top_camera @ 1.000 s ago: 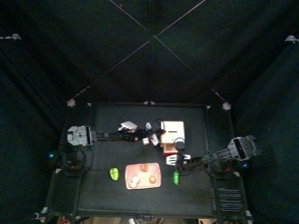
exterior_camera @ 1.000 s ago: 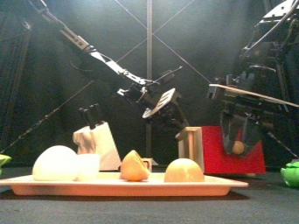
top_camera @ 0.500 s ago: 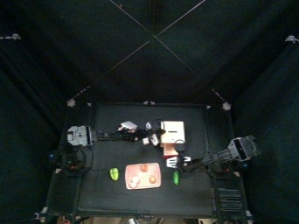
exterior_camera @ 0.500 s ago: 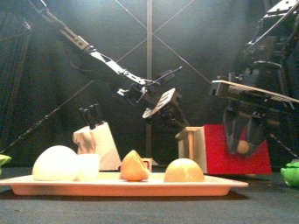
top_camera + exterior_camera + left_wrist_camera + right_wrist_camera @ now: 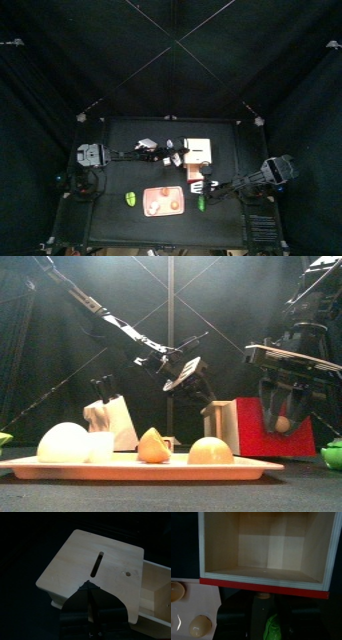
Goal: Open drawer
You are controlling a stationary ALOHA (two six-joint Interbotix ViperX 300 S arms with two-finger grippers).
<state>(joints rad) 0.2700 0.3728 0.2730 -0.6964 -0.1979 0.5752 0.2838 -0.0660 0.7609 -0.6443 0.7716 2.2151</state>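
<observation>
As the right tool (image 5: 282, 408) draws back toward the front edge of the counter (image 5: 134, 135), the red front (image 5: 267, 428) of the drawer (image 5: 264, 552) comes with it. That is the change of the last second: in the front view the red face spreads slightly wider than it did a moment ago, and the arm above it has shifted slightly outward. A small tan knob (image 5: 262, 596) sits right at the tool's tip. Whether the tool is clamped on it I cannot tell, its black parts being lost against the dark. The right wrist view now looks straight into the pale, bare inside of the drawer, its red lip nearest the camera.

Over on the other side, the left tool (image 5: 90, 587) has its two tips drawn together to a point. It rests on the flat top of the wooden casing (image 5: 80, 562), just at the end of the slot (image 5: 97, 562) cut there. By my reading it is pinning the casing so that only the drawer slides.

The casing stands at the counter's middle, behind the pinkish tray (image 5: 134, 468) of pale shapes and well clear of it.

Judging by how much interior shows, the opening looks largely achieved, with perhaps a little travel left.
</observation>
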